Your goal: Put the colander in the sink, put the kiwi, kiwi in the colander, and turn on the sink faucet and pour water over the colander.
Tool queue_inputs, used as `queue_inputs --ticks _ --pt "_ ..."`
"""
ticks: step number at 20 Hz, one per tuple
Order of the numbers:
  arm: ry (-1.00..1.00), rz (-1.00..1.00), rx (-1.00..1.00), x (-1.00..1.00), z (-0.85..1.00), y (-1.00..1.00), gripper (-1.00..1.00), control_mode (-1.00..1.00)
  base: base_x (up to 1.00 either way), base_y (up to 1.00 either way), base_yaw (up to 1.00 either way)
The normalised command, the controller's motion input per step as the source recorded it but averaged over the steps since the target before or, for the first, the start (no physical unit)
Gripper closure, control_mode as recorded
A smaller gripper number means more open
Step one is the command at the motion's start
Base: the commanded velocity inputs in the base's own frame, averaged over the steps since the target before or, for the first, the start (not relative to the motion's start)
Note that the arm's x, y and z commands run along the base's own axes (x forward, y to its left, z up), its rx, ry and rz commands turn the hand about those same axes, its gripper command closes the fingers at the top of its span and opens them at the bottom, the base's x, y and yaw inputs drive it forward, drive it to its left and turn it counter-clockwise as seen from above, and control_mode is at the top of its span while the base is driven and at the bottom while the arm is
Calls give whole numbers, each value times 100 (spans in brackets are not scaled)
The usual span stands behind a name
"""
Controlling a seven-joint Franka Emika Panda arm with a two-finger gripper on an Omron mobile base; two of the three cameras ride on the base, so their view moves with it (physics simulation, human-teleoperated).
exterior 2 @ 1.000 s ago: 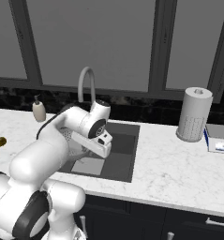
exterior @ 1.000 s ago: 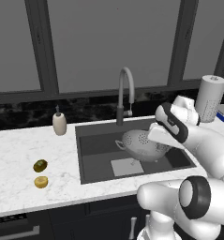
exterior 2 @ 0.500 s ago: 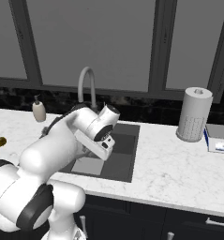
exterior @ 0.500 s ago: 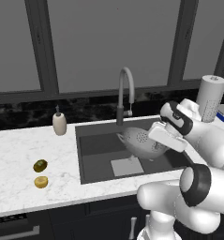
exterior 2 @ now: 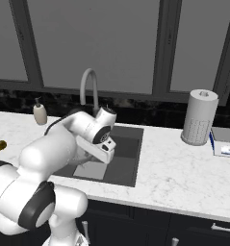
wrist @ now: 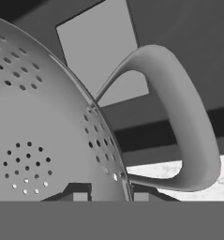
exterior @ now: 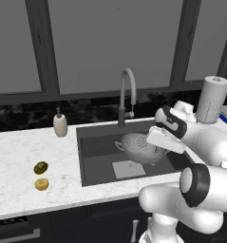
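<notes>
Gripping: colander (wrist: pixel 48 140) rim pinched between gripper (wrist: pixel 106 196) jaws, beside loop handle (wrist: pixel 179 122).
Position: tilted, hanging over sink (exterior: pixel 93 163).
Risk: early release, bowl tipping sideways.
Pending: kiwis (exterior: pixel 41 167) on counter (exterior: pixel 20 190), close together.

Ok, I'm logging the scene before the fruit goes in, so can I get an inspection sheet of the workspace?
Surface: white marble counter around a dark sink.
Job's things: colander tilted over the sink, held at its rim; two kiwis on the counter left of the sink; faucet, no water running.
Clutter: soap bottle, paper towel roll, small box.
Grippers: gripper shut on the colander rim.
Cables: nothing seen.
Surroundings: dark windows behind.
</notes>
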Motion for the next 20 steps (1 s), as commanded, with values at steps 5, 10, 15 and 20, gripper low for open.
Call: queue_inputs --ticks 5,10,15,20 --pt "0 0 -17 0 -22 0 100 -100 0 0 0" --pt "0 0 -8 6 -22 -3 100 -100 0 0 0" --pt "0 0 0 14 -16 -16 100 -100 0 0 0" --pt "5 0 0 15 -15 -21 100 -100 0 0 0"
